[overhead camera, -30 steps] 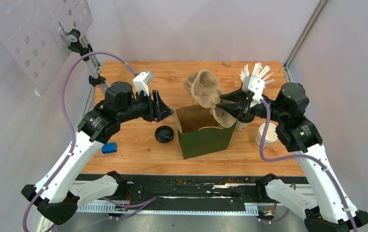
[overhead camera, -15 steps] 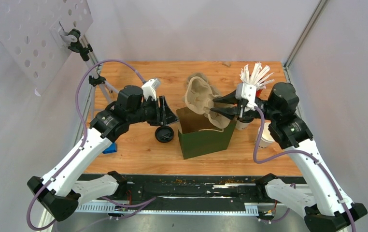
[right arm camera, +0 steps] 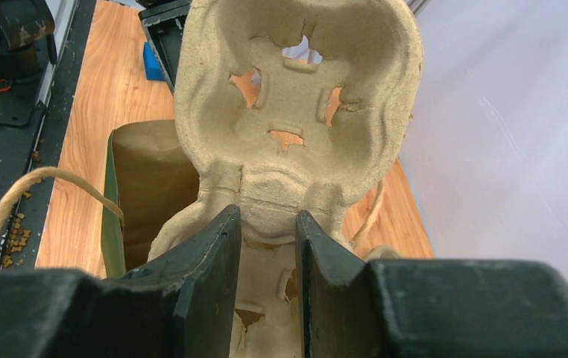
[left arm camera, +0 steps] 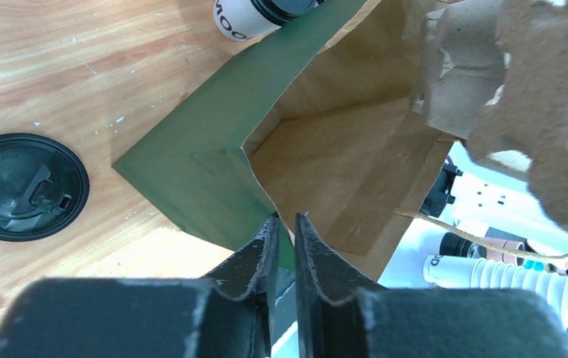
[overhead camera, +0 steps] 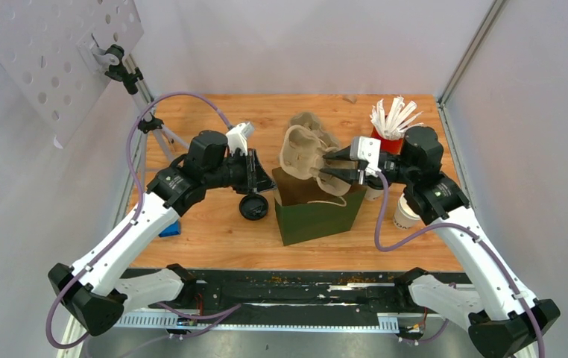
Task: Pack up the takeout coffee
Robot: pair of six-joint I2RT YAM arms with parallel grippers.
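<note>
One change: left end effector (left arm camera: 284,220) has closed in, apparently pinching the bag (overhead camera: 318,216) rim; right end effector (right arm camera: 267,216) still clamps the carrier (right arm camera: 296,168) above it. One cup (overhead camera: 402,218) stands upright right of the bag, axis vertical.

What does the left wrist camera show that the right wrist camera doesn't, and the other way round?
Only the left wrist view: a loose black lid on the tabletop, a white cup with dark print at the top edge, and the left gripper pinching the green paper bag by its rim. Only the right wrist view: the right gripper clamped on the pulp carrier, and a small blue object beyond it. Both: the bag standing open, with the carrier above its mouth.
</note>
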